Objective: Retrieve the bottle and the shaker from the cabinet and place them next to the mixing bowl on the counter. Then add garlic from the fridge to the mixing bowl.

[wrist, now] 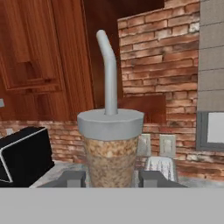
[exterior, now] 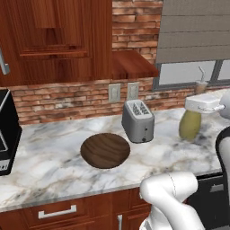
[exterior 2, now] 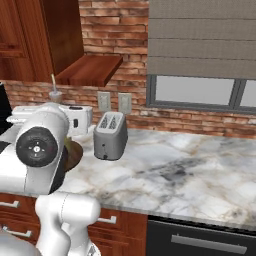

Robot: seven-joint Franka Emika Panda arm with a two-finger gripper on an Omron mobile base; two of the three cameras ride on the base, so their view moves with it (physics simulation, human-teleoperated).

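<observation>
Marble counter with grey veins runs under a red brick wall. The wooden cabinet hangs at the upper left of the left base view. The dark wooden bowl lies at the centre of the worktop, with the toaster just beside it to the upper right.

The bottle is at the right edge of that view. Only its olive body shows, and it appears to be held in the air in front of the toaster. Its neck is hidden by the white hand lying level directly over it. That placement suggests the bottle is being brought down by its neck, though the grip itself is out of sight in that view.

Seen from the hand, the gripper has its jaws drawn in narrow. The bottle's top with its spout fills the gap between the two tips. It is pinched there.

As a judgement, the bottle is not yet properly beside the bowl, because it is still held in the air. It probably needs shifting toward the left of the frame. The shaker and the garlic are still to be fetched.
</observation>
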